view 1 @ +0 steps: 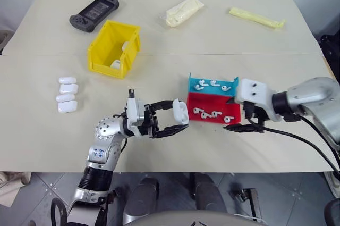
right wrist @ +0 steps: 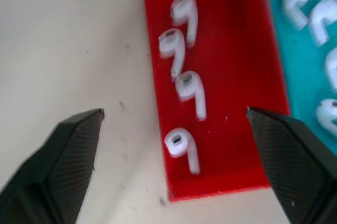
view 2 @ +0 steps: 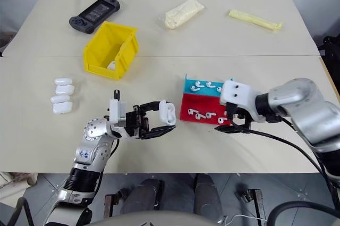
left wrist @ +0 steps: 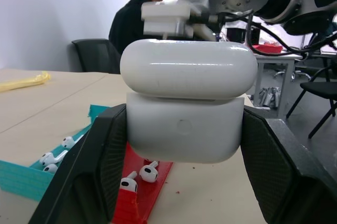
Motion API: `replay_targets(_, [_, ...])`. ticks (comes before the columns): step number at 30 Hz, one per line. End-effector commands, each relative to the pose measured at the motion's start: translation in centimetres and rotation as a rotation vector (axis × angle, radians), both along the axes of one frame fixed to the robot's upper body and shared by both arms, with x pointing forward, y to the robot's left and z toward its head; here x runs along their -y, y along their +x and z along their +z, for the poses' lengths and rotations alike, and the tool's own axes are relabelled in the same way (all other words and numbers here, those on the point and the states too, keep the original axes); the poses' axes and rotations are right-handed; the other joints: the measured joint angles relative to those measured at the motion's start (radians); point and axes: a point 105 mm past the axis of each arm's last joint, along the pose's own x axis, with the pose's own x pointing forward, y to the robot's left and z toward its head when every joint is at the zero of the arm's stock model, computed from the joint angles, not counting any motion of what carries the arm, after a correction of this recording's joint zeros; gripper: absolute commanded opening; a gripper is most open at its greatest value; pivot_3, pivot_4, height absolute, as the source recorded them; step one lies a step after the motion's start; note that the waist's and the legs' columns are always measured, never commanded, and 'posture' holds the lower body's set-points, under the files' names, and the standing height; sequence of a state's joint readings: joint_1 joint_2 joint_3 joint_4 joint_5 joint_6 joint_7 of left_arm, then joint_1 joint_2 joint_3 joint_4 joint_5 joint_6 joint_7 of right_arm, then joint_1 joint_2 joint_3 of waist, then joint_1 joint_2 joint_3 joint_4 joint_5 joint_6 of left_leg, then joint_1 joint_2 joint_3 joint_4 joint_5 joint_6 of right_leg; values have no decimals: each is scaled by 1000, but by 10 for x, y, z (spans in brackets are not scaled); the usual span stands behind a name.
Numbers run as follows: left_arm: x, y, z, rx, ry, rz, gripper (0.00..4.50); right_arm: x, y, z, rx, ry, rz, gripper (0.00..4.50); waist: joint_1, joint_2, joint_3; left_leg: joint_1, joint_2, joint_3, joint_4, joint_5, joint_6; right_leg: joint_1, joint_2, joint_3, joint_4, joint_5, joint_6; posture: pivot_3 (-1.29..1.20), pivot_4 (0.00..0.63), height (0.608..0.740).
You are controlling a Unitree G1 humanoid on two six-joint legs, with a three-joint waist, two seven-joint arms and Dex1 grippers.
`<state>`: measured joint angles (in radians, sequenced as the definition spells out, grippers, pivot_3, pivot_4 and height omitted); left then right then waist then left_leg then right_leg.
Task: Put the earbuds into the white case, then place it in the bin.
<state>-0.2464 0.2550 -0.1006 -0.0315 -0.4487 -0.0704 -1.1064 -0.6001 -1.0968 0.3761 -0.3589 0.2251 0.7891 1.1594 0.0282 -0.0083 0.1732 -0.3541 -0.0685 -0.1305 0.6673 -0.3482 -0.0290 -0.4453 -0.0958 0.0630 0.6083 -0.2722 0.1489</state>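
Loading step: left gripper (view 1: 178,122) clenches the white case (view 1: 180,111), lid up; right gripper (right wrist: 174,145), released, poised over the red tray's (right wrist: 231,76) earbuds (right wrist: 181,149), must next pinch one.

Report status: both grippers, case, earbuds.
Left gripper shut on the white case, lid open. Right gripper open above the red tray, four earbuds in it. Nothing in the way.

No readable text, labels, brands or numbers on any object; small blue mark on robot's arm illegible.
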Motion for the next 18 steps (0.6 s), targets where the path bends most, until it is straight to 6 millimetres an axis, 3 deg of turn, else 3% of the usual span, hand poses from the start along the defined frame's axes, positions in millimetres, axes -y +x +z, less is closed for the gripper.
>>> replay_targets(1, [-3,-7,8,17,-14,-11,2800,0,9,3,44,-73,3,4500,-2,0,0,0,0,0,0,0,0,0,0,0,0,0,0,0,150,740])
replay_targets(3, [-4,-8,5,14,-3,-13,2800,1,11,2,49,-94,6,4500,-2,0,0,0,0,0,-1,0,0,-1,0,0,0,0,0,0,150,740])
replay_targets(5, [-4,-8,4,16,2,-10,2800,4,14,-3,60,-127,5,4129,-2,0,0,0,0,0,-1,0,0,-1,0,0,0,0,0,0,150,740])
replay_targets(7, [-5,-7,5,17,-7,-1,2800,4,18,-6,77,-150,11,3633,-2,0,0,0,0,0,0,0,0,-1,0,0,0,0,0,0,150,740])
replay_targets(12, [-4,-7,5,12,-8,-8,2800,2,20,-6,86,-155,25,1903,-2,0,0,0,0,0,0,0,0,-1,0,0,0,0,0,0,150,740])
replay_targets(18, [-3,-6,6,15,-13,-3,2800,0,16,-10,95,-196,77,1903,-2,0,0,0,0,0,0,0,0,-1,0,0,0,0,0,0,150,740])
